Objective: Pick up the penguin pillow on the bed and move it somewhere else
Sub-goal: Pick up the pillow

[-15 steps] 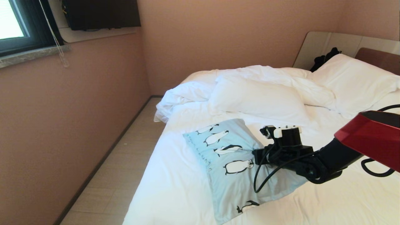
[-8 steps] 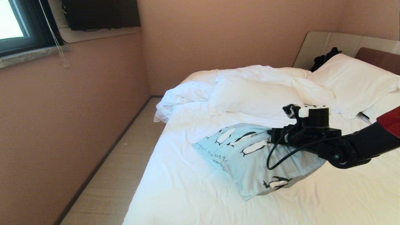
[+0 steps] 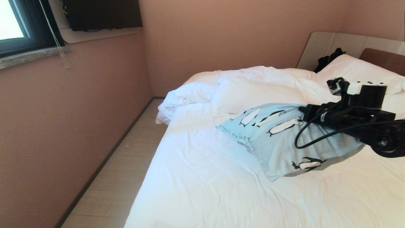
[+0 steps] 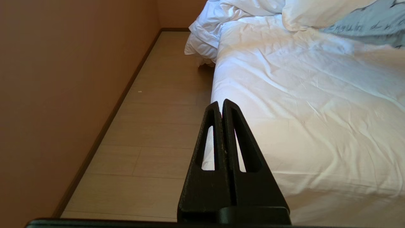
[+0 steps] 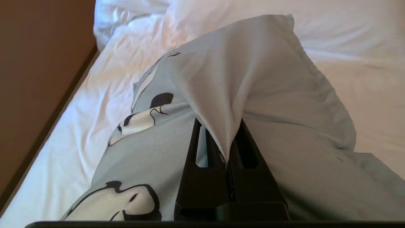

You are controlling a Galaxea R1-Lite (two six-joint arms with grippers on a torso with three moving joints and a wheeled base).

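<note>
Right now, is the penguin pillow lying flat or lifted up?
Partly lifted: the right gripper pinches the pale blue penguin pillow, raising one end.

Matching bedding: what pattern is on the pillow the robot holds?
Black-and-white penguins on pale blue; the penguin pillow shows best in the head view.

The head view looks forward and down from high up, taking in the bed (image 3: 202,190) at the right of the frame, with the wall and floor strip at left. The left wrist view sits low by the bed's near corner, facing along floor (image 4: 152,133) and mattress. The right wrist view looks from very close onto the pillow (image 5: 253,79). All three share the white sheet.
</note>
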